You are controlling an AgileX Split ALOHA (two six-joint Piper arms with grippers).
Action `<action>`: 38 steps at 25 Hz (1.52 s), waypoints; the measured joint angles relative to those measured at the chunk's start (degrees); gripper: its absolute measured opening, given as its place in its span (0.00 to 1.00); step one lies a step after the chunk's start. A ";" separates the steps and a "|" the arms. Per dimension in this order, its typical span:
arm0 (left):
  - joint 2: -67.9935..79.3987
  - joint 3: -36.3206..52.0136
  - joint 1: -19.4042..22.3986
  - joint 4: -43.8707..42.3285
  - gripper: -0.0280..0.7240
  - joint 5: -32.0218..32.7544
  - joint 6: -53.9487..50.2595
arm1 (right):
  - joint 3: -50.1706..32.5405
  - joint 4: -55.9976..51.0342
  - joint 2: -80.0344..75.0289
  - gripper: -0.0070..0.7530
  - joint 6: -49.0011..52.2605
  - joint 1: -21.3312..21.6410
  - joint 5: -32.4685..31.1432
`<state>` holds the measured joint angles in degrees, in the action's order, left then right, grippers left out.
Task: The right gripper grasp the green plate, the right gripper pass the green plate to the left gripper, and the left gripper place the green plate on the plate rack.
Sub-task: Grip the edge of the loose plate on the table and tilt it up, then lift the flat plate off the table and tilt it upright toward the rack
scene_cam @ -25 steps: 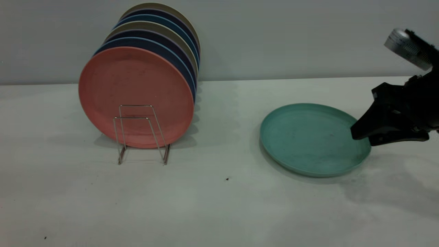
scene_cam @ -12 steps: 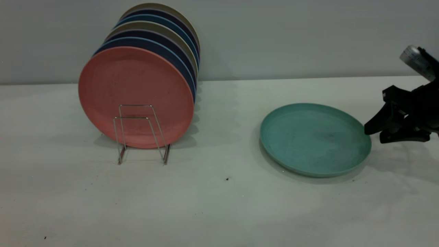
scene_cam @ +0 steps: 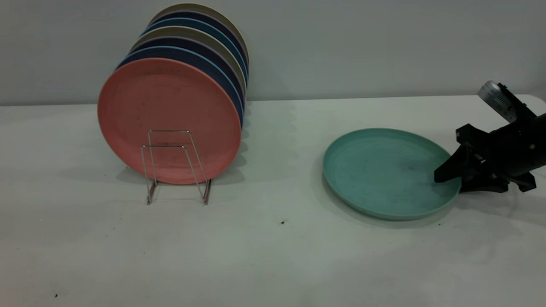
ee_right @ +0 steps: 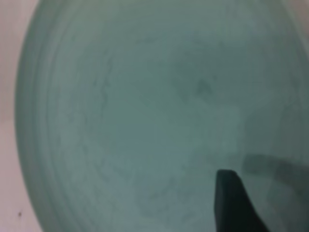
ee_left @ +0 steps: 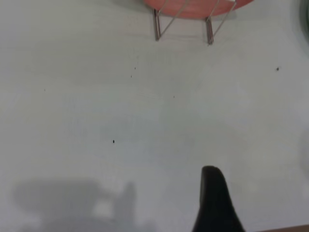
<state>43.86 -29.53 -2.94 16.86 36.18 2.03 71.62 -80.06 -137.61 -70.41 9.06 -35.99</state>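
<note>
The green plate (scene_cam: 386,172) lies flat on the white table, right of centre; it fills the right wrist view (ee_right: 145,111). My right gripper (scene_cam: 448,184) is open at the plate's right rim, low over the table. Its upper finger (scene_cam: 452,167) reaches over the rim and its lower finger sits outside the rim by the table; one finger (ee_right: 234,205) shows over the plate in the right wrist view. The plate rack (scene_cam: 175,166) stands at the left. My left gripper is out of the exterior view; one finger (ee_left: 216,205) shows above bare table, with the rack's feet (ee_left: 183,26) farther off.
Several plates stand upright in the rack: a salmon-pink plate (scene_cam: 168,119) in front, dark blue and beige ones (scene_cam: 213,47) behind. The two front wire loops hold nothing. A grey wall runs along the back of the table.
My right gripper drew back to the right off the plate, then came back lower and leftward. Its upper finger is now over the right rim again. The plate has not moved.
</note>
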 joint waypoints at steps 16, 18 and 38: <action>8.36 0.00 0.00 7.11 0.70 -1.51 7.74 | 0.04 22.52 8.23 0.03 9.42 -0.94 4.67; 11.82 0.00 0.00 10.87 0.70 -2.22 11.25 | 0.04 24.83 10.26 0.03 11.03 -1.02 4.56; 38.86 -7.23 0.00 48.04 0.70 -7.46 45.81 | -0.01 18.10 15.95 0.03 9.87 -19.22 -3.31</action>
<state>82.72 -36.77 -2.94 64.90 28.72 47.85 71.61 -61.96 -121.66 -60.54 -10.16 -39.30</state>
